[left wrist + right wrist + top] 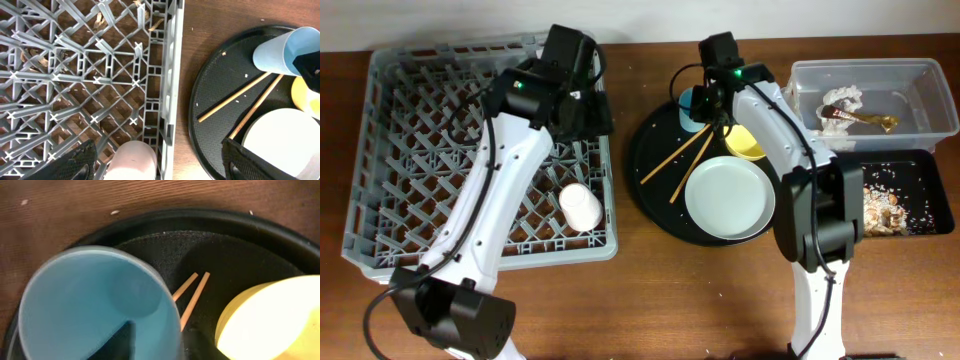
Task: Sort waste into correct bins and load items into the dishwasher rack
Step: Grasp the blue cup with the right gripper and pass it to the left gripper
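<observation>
My right gripper straddles the rim of the small blue cup, one finger inside and one outside, closing on its wall. The cup looks tilted in the left wrist view. It is over the back of the round black tray. Beside it are two chopsticks, the yellow bowl and the white plate. My left gripper is open above the right edge of the grey rack. The pink cup sits upside down in the rack.
The clear tub at the back right holds a crumpled napkin and a brown-gold spoon. The shallow black tray in front of it holds beige crumbs. A strip of bare wood separates the rack and the round tray.
</observation>
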Robot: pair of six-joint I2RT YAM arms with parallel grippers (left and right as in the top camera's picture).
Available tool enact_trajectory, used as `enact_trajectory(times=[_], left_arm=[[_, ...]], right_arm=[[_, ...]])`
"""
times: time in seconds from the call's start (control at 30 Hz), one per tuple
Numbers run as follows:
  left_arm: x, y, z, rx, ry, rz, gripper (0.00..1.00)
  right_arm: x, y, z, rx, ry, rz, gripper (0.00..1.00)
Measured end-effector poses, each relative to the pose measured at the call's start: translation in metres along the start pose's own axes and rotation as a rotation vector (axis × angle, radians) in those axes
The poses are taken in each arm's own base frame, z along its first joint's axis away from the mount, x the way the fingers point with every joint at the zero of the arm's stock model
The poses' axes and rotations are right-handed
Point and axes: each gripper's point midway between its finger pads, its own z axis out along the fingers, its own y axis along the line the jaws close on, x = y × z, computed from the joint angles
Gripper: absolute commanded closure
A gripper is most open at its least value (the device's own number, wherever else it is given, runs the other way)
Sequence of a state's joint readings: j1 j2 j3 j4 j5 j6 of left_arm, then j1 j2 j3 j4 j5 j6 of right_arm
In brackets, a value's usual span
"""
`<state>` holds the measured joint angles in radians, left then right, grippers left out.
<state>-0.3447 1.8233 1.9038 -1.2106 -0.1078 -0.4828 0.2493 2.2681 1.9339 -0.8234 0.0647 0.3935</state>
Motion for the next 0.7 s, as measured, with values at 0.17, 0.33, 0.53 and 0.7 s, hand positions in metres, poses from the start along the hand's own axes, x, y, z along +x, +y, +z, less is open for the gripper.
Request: enact_trajectory(times=[0.17,0.33,0.53,0.7], left_arm=[[-0.002,0.017,0.002,0.032,0.044,-0.061,0.16],[-0.006,0.029,-0.013,0.426,0.182,-0.110,0.14],[0.040,0.023,-0.004,1.104,0.272,-0.118,0.14],[0.045,0.021,-0.021,1.356,0.198,-0.141,0.14]], right_arm=[[0.018,0.001,-0.024,-0.079,0.110,0.024,0.96],[-0.003,0.051,-0.170,-0.732,0.051,-0.105,0.96],[0.058,0.063,-0.147,-1.181,0.186,-0.137,0.95],[0.058,0.081,-0.146,-1.276,0.143,-0.175,0.96]])
